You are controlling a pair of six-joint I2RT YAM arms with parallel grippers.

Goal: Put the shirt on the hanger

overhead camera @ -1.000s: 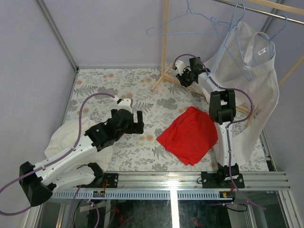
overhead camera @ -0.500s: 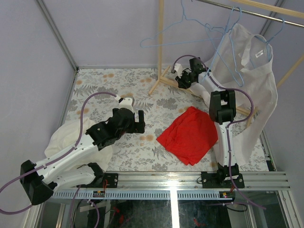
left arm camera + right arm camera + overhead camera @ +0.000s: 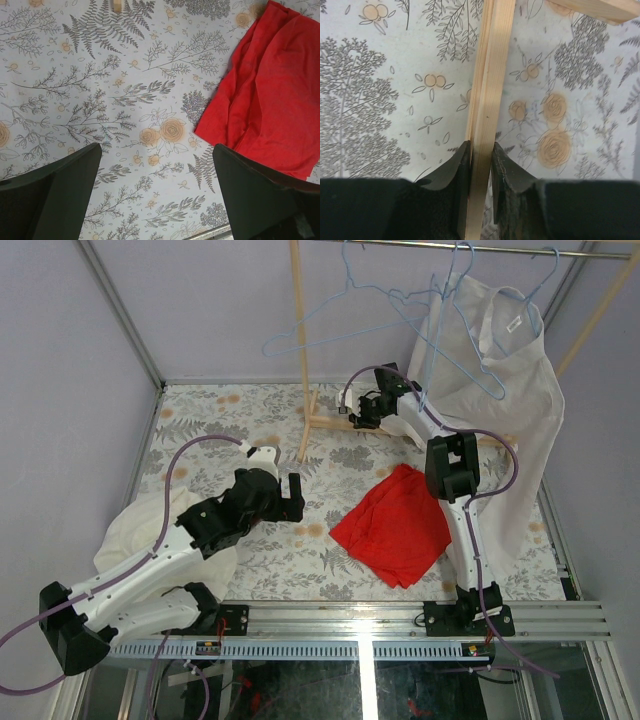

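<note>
From the top camera, your shirt (image 3: pixel 505 390) is hanging at the far right, up by the metal rail (image 3: pixel 480 250), and is draping down past the right edge of the tabletop (image 3: pixel 220 420). A blue hanger (image 3: pixel 480 365) is lying across its front. You cannot tell from here whether the collar is sitting properly on a hanger. An empty blue hanger (image 3: pixel 345 328) is dangling to its left, near the wooden post (image 3: pixel 297 340). Your right fingers (image 3: pixel 352 416) are reaching down to the wooden base bar (image 3: pixel 325 423) at the foot of that post. Your left fingers (image 3: pixel 293 490) are hovering over the middle of the tabletop, left of the red cloth (image 3: pixel 395 525). The left arm is lying over an off-white garment (image 3: pixel 125 530).

In the left wrist view, your left fingers (image 3: pixel 55 195) are standing wide apart, released, with only floral tabletop (image 3: pixel 100 100) showing between them. The red cloth (image 3: pixel 270 85) is lying rumpled at the upper right, apart from both fingers.

In the right wrist view, your right fingers (image 3: pixel 452 170) are clenching the wooden base bar (image 3: pixel 490 75), one pressing on each side. The bar is running straight away from the camera, and the tabletop (image 3: pixel 380 75) is showing on both sides of it. A second wooden piece (image 3: pixel 590 7) is crossing the top right corner.
</note>
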